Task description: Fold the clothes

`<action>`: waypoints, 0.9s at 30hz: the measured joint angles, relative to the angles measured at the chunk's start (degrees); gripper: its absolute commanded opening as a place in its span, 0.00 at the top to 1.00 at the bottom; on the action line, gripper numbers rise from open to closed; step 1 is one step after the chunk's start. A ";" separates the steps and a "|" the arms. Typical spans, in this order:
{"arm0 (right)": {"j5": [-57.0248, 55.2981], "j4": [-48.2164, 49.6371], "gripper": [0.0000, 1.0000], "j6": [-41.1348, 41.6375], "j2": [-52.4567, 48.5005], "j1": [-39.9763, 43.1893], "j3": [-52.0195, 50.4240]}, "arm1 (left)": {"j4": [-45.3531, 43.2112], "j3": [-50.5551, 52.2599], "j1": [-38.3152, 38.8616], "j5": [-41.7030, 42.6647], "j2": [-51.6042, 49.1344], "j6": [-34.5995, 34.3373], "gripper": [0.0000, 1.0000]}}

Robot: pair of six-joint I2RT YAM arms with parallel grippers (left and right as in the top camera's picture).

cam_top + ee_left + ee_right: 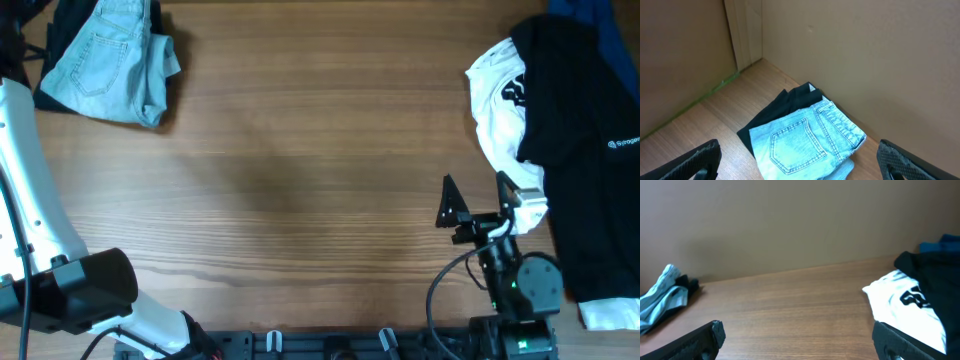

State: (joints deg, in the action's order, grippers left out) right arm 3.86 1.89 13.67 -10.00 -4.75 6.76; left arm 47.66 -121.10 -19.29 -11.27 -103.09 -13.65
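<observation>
**Both jaws wide and empty; denim shorts lie at the far left corner**

At the near right edge of the tabletop (300, 180) stands the right arm (515, 285). The right jaws are spread wide and hold nothing, and their dark fingertips (710, 332) frame bare wood in the wrist view. Just beside the right-hand finger lies the near end of a white shirt with black print (495, 90); I cannot tell whether the two touch. A black garment with small white lettering (580, 140) lies over that shirt along the right side. A bit of blue cloth (590, 12) shows at the far edge.

The left arm (25, 170) runs up the left side toward the far left corner. The left jaws are also wide open and empty, with their ridged fingertips (702, 160) clear of the cloth on either side. Between them in the wrist view are the denim shorts (800, 145). They lie folded at the far left corner, back pocket up, on top of a dark cloth (785, 107).

Plain brown panels (865, 50) wall in the wooden tabletop. A green strip (705, 95) runs along the foot of one panel.
</observation>
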 measured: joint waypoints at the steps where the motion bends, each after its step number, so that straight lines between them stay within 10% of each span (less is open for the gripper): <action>1: -0.48 -0.04 0.00 0.17 1.18 0.00 -0.96 | -0.04 0.00 0.00 0.00 0.00 0.00 0.00; 27: -1.36 -1.68 0.00 0.66 8.87 0.00 -6.38 | -0.07 0.00 0.00 0.00 0.00 0.00 0.00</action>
State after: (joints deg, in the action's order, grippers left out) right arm 2.50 0.21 14.33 -1.13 -4.75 0.38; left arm 47.59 -121.10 -19.29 -11.27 -103.09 -13.65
